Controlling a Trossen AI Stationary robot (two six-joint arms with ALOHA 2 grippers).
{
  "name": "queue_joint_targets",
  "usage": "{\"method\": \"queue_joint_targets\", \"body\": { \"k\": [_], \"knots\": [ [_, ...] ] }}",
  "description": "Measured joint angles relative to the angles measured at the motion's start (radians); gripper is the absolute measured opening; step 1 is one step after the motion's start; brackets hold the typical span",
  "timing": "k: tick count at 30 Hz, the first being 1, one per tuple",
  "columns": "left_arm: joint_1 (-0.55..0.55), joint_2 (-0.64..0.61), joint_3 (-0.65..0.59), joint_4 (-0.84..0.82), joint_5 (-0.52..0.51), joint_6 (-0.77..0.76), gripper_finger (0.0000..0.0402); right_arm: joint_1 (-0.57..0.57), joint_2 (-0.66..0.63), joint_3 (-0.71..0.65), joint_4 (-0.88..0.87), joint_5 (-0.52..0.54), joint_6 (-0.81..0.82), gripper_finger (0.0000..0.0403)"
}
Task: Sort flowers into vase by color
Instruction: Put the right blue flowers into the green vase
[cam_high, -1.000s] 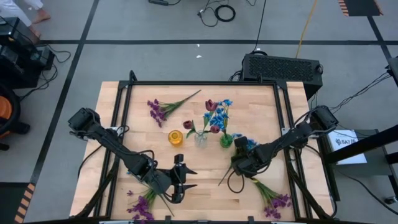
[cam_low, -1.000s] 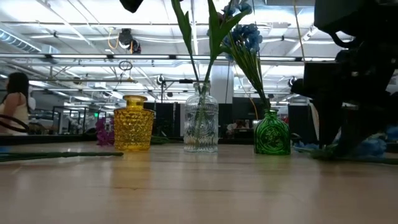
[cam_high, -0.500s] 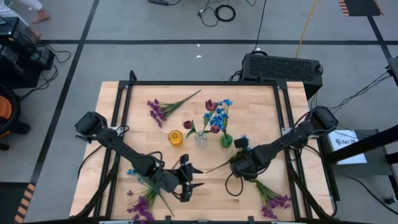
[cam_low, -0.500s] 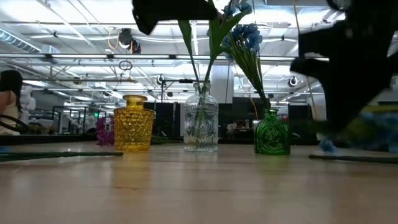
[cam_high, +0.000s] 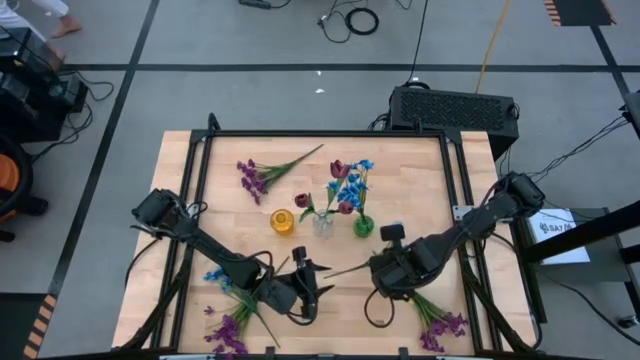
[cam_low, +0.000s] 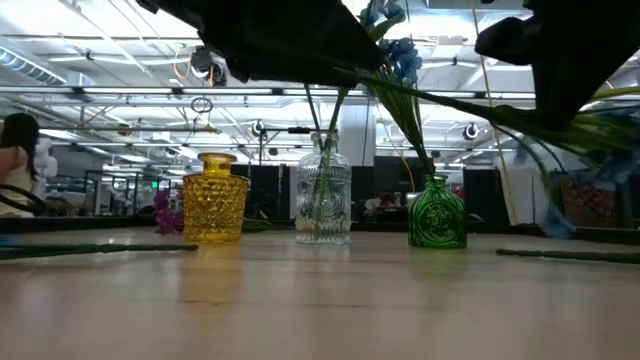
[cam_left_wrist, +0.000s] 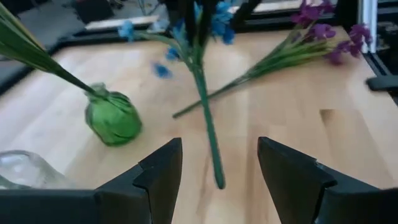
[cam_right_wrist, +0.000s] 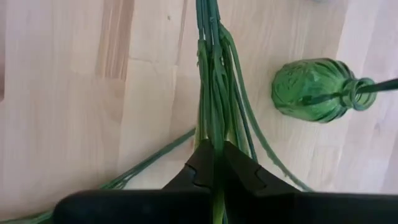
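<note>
Blue-blossomed artificial sprig (cam_left_wrist: 202, 59) with a long thin green stem: a second ago it lay on the light wooden table (cam_high: 400, 160) under the right arm, just beside the green glass vase (cam_high: 363, 226); now it is lifted clear of the wood, and its stem tip has swung toward the left arm. The right end effector (cam_right_wrist: 215, 167) has gone from part-open to clenched on the bunched green stems, which run straight out from between its dark fingers in the right wrist view. In the high view this end effector (cam_high: 388, 272) sits near the table's front, in front of the green glass vase and apart from it. The sprig's long axis lies roughly level: the bare stem end points toward the table's left side, the blossoms sit at the gripped end. That stem end hangs in the air just ahead of the left end effector (cam_left_wrist: 217, 177), whose two fingers stand apart with nothing between them. The left end effector (cam_high: 305, 290) has moved rightward along the table's front since a second ago and now faces the right one.

Behind them stand a yellow cut-glass vase (cam_low: 215, 197), a clear ribbed glass vase (cam_low: 323, 203) with dark red flowers (cam_high: 338, 170), and the green glass vase with blue ones. Purple sprigs lie at the back left (cam_high: 258, 175), front left (cam_high: 228, 330) and front right (cam_high: 440, 322) of the table.
</note>
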Motion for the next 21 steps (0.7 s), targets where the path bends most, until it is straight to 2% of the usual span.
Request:
{"method": "queue_joint_targets", "body": {
  "k": [6, 9, 21],
  "knots": [
    [0.000, 0.000, 0.000, 0.059, -0.013, 0.104, 0.0216, 0.006, 0.000, 0.000, -0.009, 0.000, 0.028, 0.0003],
    [0.011, 0.000, 0.009, 0.039, -0.010, 0.131, 0.0216, 0.005, 0.000, 0.000, -0.005, 0.001, 0.031, 0.0004],
    [0.087, 0.035, 0.033, -0.023, 0.105, 0.122, 0.0216, 0.005, 0.000, 0.000, 0.014, 0.001, 0.062, 0.0004]
  ]
}}
